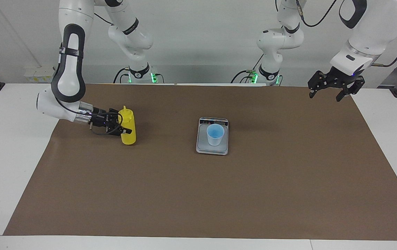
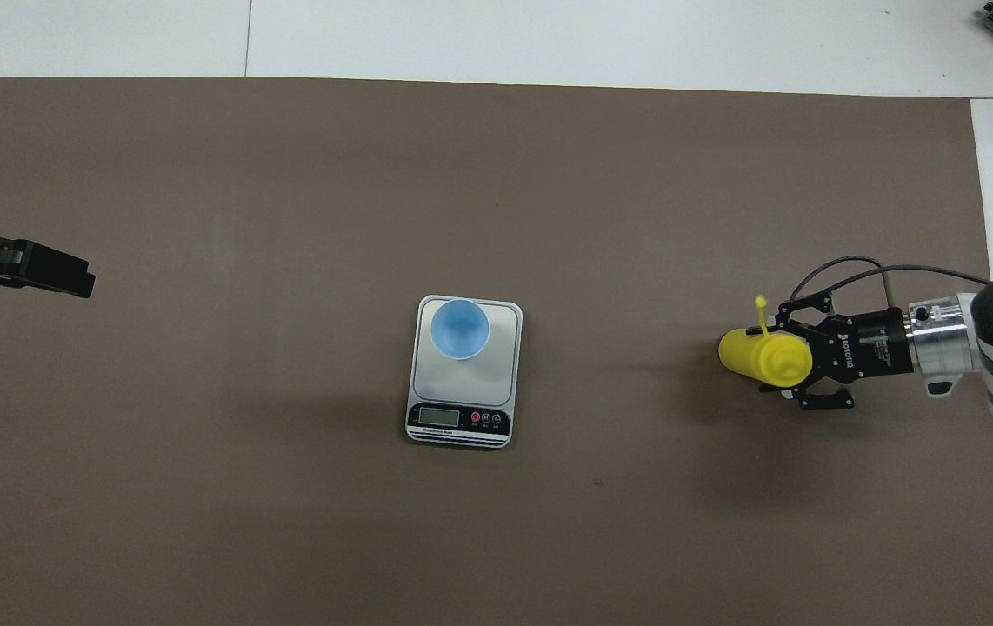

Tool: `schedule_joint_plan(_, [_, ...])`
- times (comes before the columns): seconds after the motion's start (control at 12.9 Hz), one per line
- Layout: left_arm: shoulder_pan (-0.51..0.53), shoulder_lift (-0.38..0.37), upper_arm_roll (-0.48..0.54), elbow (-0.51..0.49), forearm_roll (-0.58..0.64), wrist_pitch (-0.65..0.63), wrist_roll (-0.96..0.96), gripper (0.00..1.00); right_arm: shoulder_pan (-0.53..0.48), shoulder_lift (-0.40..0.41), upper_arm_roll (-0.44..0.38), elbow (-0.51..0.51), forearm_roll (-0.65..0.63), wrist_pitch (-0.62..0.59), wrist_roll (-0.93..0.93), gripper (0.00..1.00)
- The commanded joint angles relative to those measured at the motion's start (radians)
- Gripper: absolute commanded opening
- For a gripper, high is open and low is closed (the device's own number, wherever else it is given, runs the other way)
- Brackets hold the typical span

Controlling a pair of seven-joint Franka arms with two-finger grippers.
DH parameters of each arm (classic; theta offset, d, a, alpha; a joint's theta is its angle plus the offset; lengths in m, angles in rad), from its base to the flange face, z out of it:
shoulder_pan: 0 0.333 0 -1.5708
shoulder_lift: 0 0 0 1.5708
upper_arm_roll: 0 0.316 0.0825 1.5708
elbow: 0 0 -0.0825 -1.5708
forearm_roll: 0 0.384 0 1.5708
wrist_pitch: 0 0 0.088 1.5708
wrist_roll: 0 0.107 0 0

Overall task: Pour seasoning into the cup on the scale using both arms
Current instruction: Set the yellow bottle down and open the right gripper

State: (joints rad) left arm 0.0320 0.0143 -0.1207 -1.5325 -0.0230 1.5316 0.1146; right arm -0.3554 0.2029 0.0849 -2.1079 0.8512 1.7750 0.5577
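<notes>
A yellow plastic squeeze bottle (image 1: 128, 127) stands upright on the brown-papered bench (image 1: 198, 194), between the right gripper (image 1: 121, 125)'s jaws; whether they clamp it or have let go I cannot tell. From them, the pale blue tapered cup (image 1: 215, 134) on the flat grey scale (image 1: 212, 148) lies toward the left gripper (image 1: 330, 89), which waits with jaws apart.

White lettering runs along the right gripper (image 2: 796, 369) body, too small to read; the scale (image 2: 464, 372) markings are equally illegible.
</notes>
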Motion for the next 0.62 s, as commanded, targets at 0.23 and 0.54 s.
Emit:
schedule_joint_plan(0.23, [-0.004,-0.01,0.003,-0.015,-0.002,0.005,0.014,1.0,-0.017,-0.052,0.01,0.012,-0.121,0.096,-0.016,1.0])
schedule_joint_plan(0.54, [-0.003,-0.01,0.003,-0.014,-0.002,0.007,0.013,1.0,-0.037,-0.106,0.007,0.043,-0.314,0.167,-0.032,1.0])
